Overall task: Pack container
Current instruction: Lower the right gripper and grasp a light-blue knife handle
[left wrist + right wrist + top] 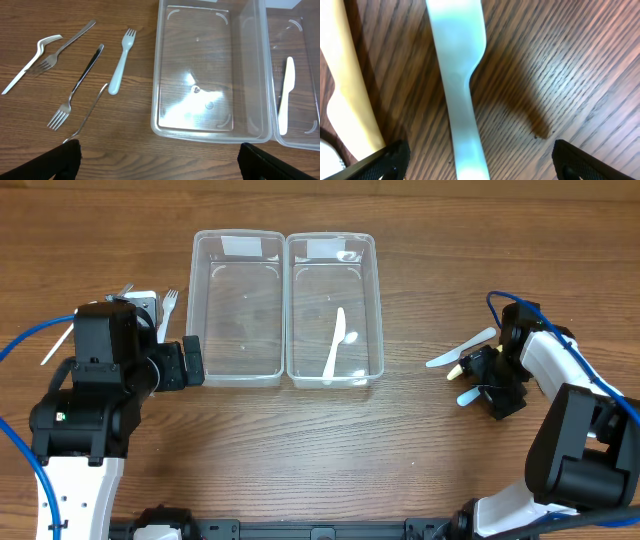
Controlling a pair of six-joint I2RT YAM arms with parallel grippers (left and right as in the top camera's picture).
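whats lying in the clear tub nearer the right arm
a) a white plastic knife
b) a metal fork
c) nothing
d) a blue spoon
a: a white plastic knife lies alone on the floor of that tub.

Bright even light, glare in the clear container (pixel 195 107), right-wrist close-up perhaps soft

Black-and-white arms (pixel 85 415) with blue cables (pixel 30 340) and black grippers (pixel 192 360)

knife (pixel 335 345) in right container (pixel 378 310), forks (pixel 121 62) — far left
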